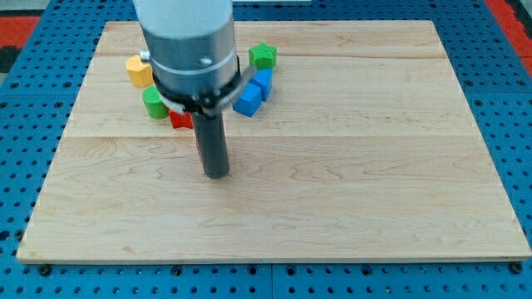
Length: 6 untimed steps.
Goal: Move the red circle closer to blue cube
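My tip (pixel 216 174) rests on the wooden board (pixel 374 166), below the cluster of blocks at the view's upper left. The arm's grey body covers much of that cluster. The red circle does not show; it lies somewhere behind the dark rod. The blue cube (pixel 248 100) is partly visible at the arm's right edge, up and to the right of my tip. A second blue block (pixel 263 81) touches it on its upper right. A piece of the red star (pixel 180 120) shows at the rod's left.
A green cylinder (pixel 153 103) and a yellow block (pixel 137 71) peek out at the arm's left. A green block (pixel 263 56) sits above the blue ones. The yellow heart is hidden behind the arm.
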Tool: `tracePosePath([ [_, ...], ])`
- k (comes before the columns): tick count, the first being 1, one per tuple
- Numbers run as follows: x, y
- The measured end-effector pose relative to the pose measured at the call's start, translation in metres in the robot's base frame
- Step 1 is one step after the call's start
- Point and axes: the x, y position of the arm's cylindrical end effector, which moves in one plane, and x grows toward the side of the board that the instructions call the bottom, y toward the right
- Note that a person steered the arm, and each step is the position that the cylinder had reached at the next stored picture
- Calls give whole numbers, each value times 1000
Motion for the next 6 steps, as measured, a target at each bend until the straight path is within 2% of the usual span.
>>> tracePosePath([
  [1,-48,-42],
  [2,-66,-36],
  [4,-47,-1],
  [6,-47,-31],
])
